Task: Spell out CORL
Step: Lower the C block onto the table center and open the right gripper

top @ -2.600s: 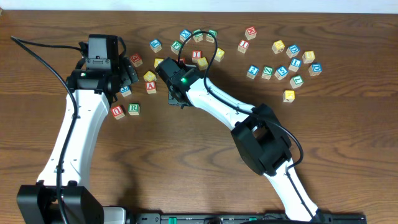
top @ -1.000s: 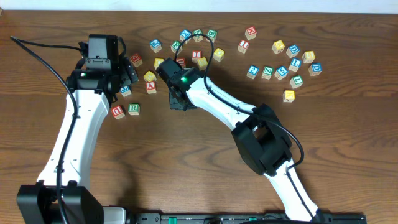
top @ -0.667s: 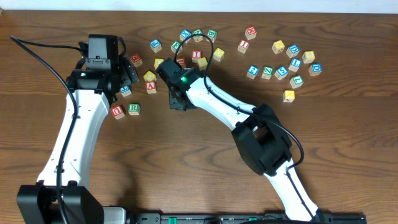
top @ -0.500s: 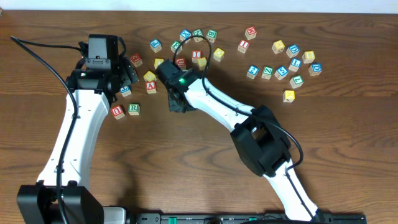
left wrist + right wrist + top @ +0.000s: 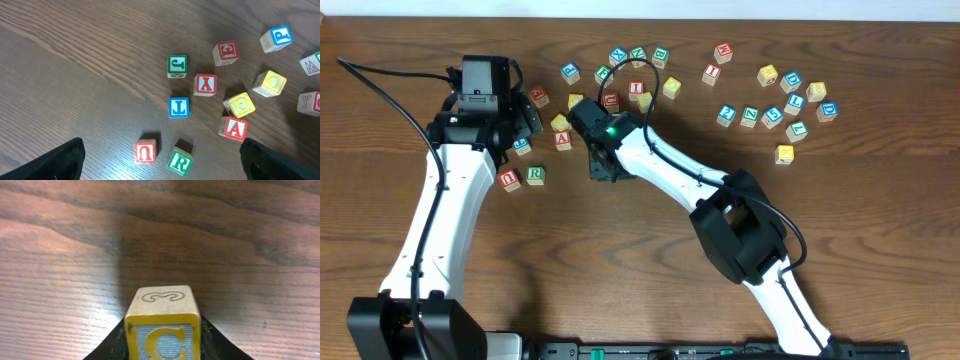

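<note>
Where the overhead camera looks down on the wooden table (image 5: 880, 250), the left gripper (image 5: 525, 125) sits over the left end of a scatter of letter blocks, and from this height I cannot tell how its jaws stand. The right gripper (image 5: 602, 168) reaches across to the bare wood just below the middle cluster, its load hidden under the wrist. A green R block (image 5: 535, 175) and a red U block (image 5: 509, 179) lie side by side below the left gripper, with a red A block (image 5: 563, 140) up and to their right. A lone yellow block (image 5: 785, 153) lies apart at the right.

As the left wrist camera shows it, the two dark fingers (image 5: 60, 162) stand wide apart at the bottom corners with nothing between them but table and the U and R blocks lying on it. The R block and U block lie near the bottom edge, just beside each other. Above them are a blue I block (image 5: 179, 107), a red Y block (image 5: 205, 84) and a green J block (image 5: 177, 65). A yellow O block (image 5: 270, 82) lies tilted at the right.

As the right wrist camera shows it, the C block (image 5: 162, 330), yellow-framed with a yellow letter, is clamped upright between the dark fingers (image 5: 111, 342), which press on its left and right faces, with wood grain beyond it
</note>
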